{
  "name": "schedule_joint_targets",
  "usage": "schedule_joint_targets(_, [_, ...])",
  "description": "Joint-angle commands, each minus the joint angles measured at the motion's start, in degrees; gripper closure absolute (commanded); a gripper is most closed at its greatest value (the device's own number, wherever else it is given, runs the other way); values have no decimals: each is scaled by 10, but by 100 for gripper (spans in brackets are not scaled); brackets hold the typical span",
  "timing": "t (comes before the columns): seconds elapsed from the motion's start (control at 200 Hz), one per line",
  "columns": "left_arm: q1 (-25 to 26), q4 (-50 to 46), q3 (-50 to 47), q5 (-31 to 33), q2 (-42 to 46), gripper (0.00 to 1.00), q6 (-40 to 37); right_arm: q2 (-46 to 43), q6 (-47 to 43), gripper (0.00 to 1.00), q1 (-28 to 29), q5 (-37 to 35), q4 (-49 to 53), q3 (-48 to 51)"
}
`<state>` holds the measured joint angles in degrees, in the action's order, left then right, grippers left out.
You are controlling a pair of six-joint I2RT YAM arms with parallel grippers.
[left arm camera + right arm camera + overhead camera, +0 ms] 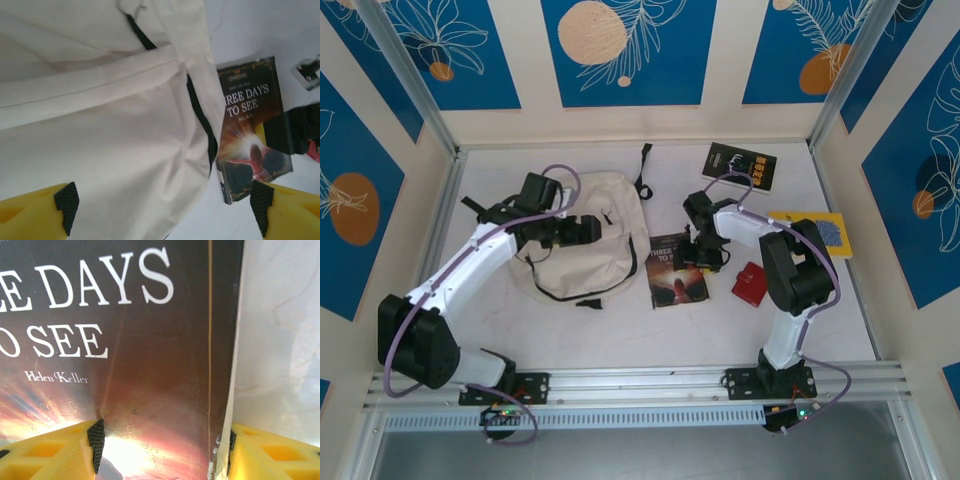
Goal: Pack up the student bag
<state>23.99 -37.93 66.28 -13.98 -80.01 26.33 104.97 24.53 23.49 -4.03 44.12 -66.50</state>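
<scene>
Student bag: the cream canvas backpack (605, 215) lies flat on the left-centre of the tabletop (620, 330), with its black straps spread out around it. On my left wrist feed its fabric (100, 125) takes up most of the frame, and a black zipper line runs along its right edge.
Left gripper: I see the left gripper (578, 231) over the middle of the bag. Its jaws (162, 210) are spread wide and released, grasping nothing.
Right gripper: the right gripper (705, 258) is down at the right edge of the book. On the wrist feed its jaws (163, 447) stand apart. One finger is over the cover, the other past the book's edge over bare tabletop (280, 340). It is not clamped on anything.
Book: "Three Days to See" (675, 280) lies face up just right of the bag, the bag's edge touching it (250, 125). The cover reads Helen Keller (125, 340).
Others: a black book (742, 166) lies at the far side, a yellow flat item (825, 232) to the right, and a small red object (750, 282) near the right arm.
</scene>
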Motion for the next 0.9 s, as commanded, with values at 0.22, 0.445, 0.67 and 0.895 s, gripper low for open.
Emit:
schedule_joint_targets(0.22, [133, 101, -8, -3, -63, 35, 114, -28, 75, 50, 26, 15, -24, 62])
schedule_joint_targets(0.445, [199, 114, 9, 12, -129, 44, 145, -76, 125, 54, 38, 3, -46, 123])
schedule_joint_targets(0.67, [231, 125, 12, 14, -175, 54, 165, -113, 154, 61, 33, 1, -75, 164])
schedule_joint_targets(0.895, [237, 115, 17, 33, -214, 73, 153, -113, 168, 65, 32, -14, -75, 172])
